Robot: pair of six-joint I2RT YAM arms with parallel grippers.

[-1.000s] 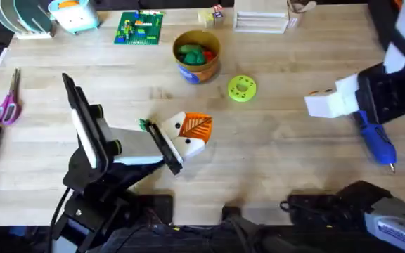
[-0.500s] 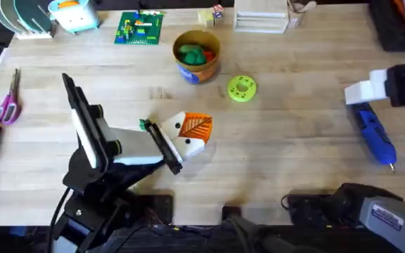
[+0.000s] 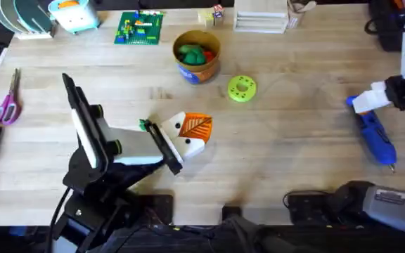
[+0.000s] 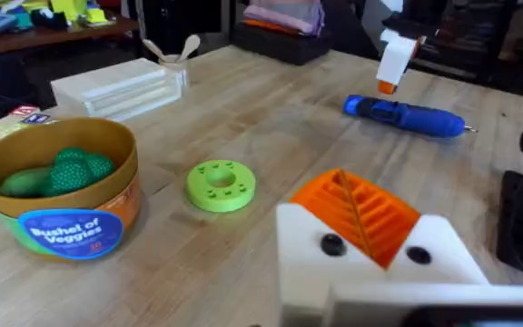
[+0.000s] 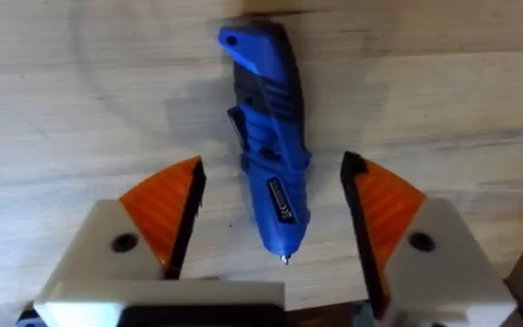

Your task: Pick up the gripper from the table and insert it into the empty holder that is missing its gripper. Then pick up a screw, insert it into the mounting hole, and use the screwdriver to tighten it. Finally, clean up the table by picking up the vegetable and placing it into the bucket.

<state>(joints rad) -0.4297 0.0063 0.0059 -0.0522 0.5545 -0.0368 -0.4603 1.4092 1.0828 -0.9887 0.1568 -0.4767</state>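
While my left arm sits low at the near left of the bench (image 3: 294, 161), its left gripper (image 3: 188, 137) rests by the bench's middle. From the overhead view I see one white finger block with an orange ribbed pad (image 3: 197, 127) and a black bar beside it, but I cannot tell whether those fingers are parted or closed. The left wrist camera puts that same orange pad (image 4: 357, 213) and its white base close in front of the lens.

Out to the right, the right gripper (image 3: 371, 100) hangs over the blue screwdriver (image 3: 376, 137), which lies flat on the wood with its thin metal tip toward me. On the right wrist camera the fingers (image 5: 162, 204) stand wide, one on each side of the screwdriver (image 5: 269, 136), with bare wood between each pad and the tool, so they hold nothing.

Farther across, a lime-green disc with holes (image 3: 242, 88) lies flat, just beside the bucket (image 3: 197, 55). The tub is upright, tan-yellow with a blue label reading "Bushel of Veggies" on the left wrist view (image 4: 66, 227). Green toy vegetables (image 3: 192, 53) sit inside it, with a bit of red among them.

Along the far edge I see a green brick plate (image 3: 139, 28) and pale wooden blocks (image 3: 261, 17). Pink-handled scissors (image 3: 7, 102) lie at the far left.
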